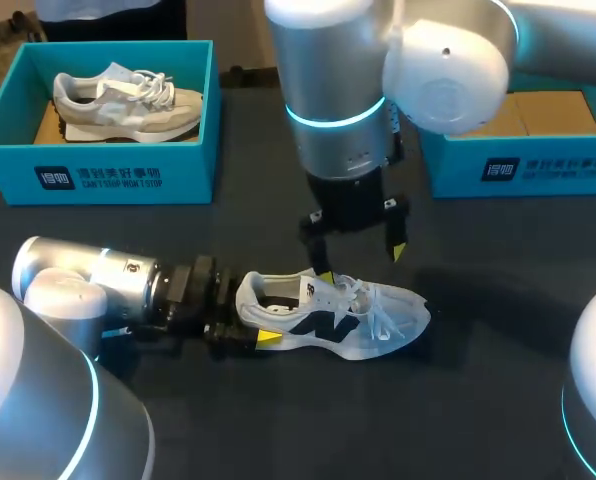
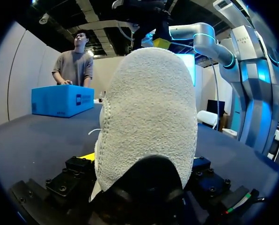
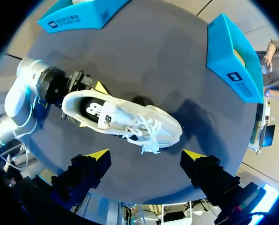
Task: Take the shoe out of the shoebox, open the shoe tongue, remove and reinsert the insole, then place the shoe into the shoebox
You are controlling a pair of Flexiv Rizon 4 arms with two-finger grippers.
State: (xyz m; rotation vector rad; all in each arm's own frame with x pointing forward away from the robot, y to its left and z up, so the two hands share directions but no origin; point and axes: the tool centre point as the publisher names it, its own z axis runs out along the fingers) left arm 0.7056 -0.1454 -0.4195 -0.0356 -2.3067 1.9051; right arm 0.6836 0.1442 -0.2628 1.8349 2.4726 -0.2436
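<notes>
**Operator:** How many shoes are on the tabletop (image 1: 228, 420)?

**Spotter:** You have two shoes. The white shoe (image 1: 328, 315) stands on its sole on the bare tabletop, out of any box. Its toe points away from your left arm (image 1: 88, 285) and its laces lie loose. The second, a beige shoe (image 1: 128, 100), lies inside the left shoebox (image 1: 98, 175).

**Operator:** And how many boxes?

**Spotter:** Two as well, both blue. The left shoebox is at the far left. The right shoebox (image 1: 523, 165) is at the far right, with brown lining showing inside. Both stand well apart from the white shoe.

**Operator:** What are my jaws doing?

**Spotter:** You have two arms, each with one set of jaws. Your left jaws are closed on the heel of the white shoe. From the right wrist you can see a yellow tip on each side of it. From the left wrist the heel (image 2: 149, 117) fills the space between the fingers. Your right arm (image 1: 343, 90) comes down from above. Its right jaws are spread wide and grip nothing. They hang well above the shoe's tongue (image 3: 104, 117) and laces without touching them.
</notes>
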